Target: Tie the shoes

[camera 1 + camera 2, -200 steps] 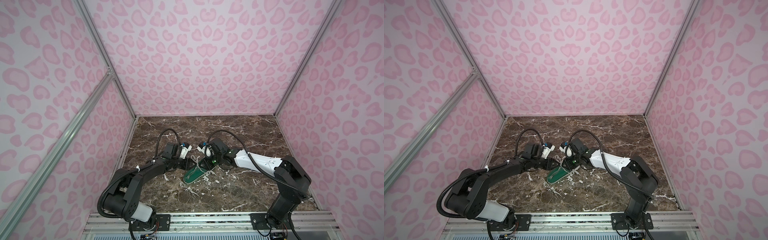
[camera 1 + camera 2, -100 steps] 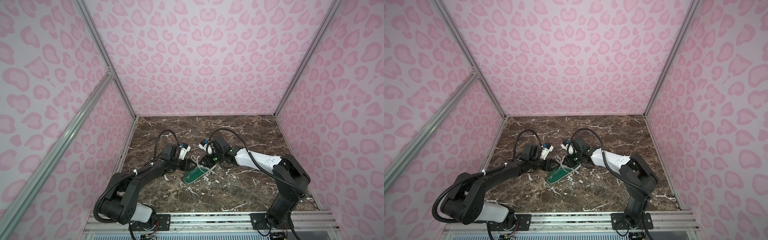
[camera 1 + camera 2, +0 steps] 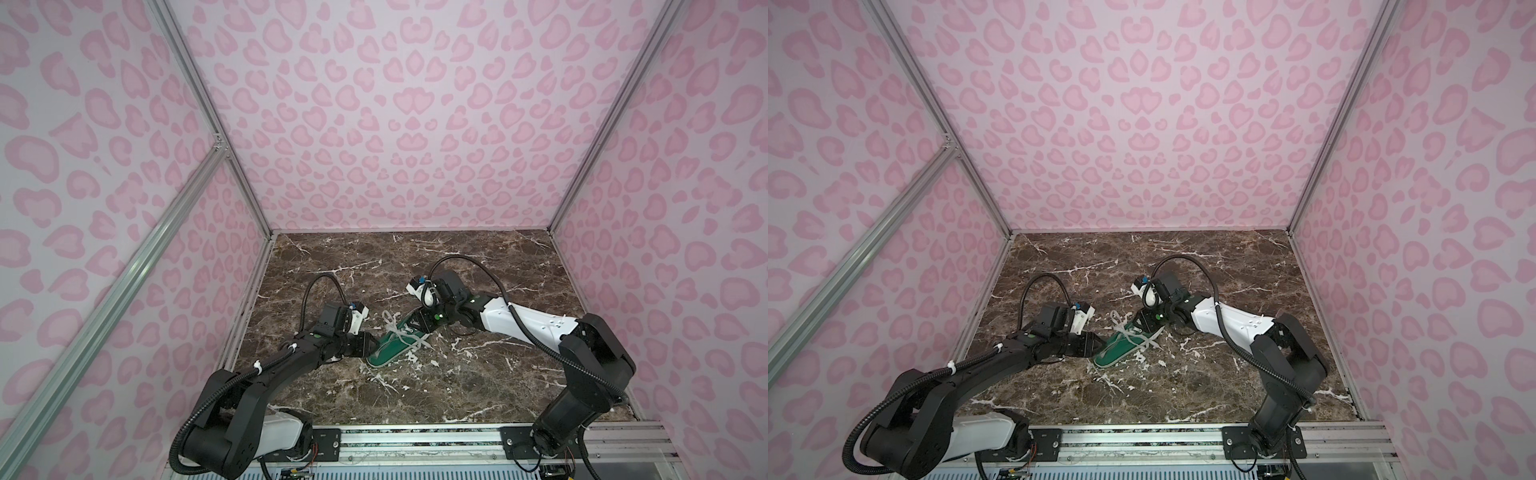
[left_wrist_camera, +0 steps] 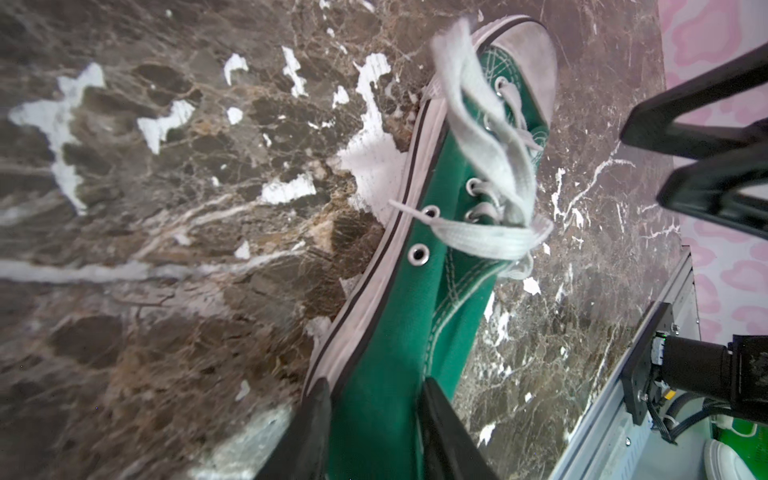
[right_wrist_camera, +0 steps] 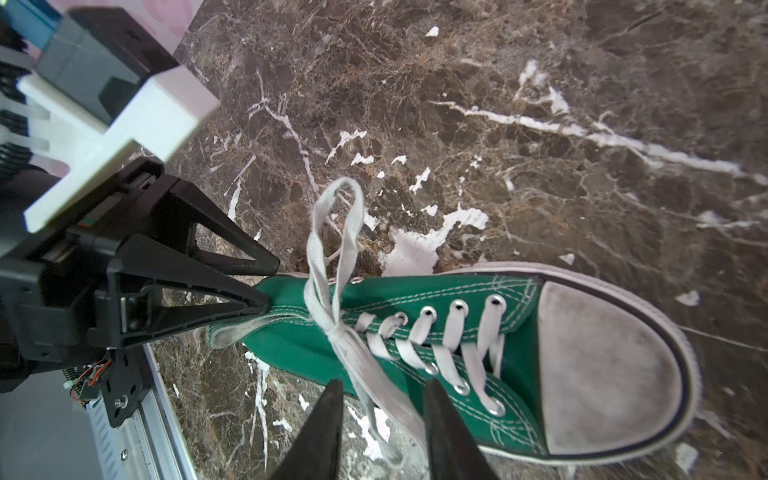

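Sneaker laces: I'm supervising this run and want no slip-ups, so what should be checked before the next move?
1. Sneaker sitting sole-down on the table: ok.
2. Left end effector bracing the heel: ok, its fingers press either side of the heel canvas.
3. Right end effector gripping a lace strand: not ok, the jaws stand apart and the strand lies loose between them.
4. Knot formed above the top eyelets: ok.
5. Loop free of both end effectors: ok.
6. Knot pulled tight: cannot tell.
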`<state>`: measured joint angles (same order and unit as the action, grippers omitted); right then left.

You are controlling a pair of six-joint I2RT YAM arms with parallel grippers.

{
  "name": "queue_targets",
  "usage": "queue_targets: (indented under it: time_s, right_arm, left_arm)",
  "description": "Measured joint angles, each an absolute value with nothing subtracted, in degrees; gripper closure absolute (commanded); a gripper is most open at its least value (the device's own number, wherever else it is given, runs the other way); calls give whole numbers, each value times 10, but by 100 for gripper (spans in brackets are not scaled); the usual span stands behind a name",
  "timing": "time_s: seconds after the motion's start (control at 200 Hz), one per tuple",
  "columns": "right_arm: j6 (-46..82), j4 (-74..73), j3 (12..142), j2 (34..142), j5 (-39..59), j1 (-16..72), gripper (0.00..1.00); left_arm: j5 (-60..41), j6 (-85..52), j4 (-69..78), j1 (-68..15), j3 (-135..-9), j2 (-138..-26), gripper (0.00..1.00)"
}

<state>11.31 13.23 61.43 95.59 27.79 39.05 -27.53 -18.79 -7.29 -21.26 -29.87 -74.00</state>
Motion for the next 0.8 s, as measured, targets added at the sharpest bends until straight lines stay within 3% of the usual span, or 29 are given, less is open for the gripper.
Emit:
queue_targets:
  time_s: [0.11,0.295,0.725,0.8]
  right_arm:
    - [109,133,610,954,284,385,65]
    - [98,134,605,951,296,379,65]
    - [116,136,600,959,275,364,67]
    - [139,136,587,959,258,343,65]
  left_arm:
    - [-289,-201,-61,-210,-292,-744,76]
    - [-343,-217,-36,-213,-291,-774,76]
    - [-390,-259,-47,-258,-294,-764,72]
    - [-389,-259,-47,-259,-293,-750,65]
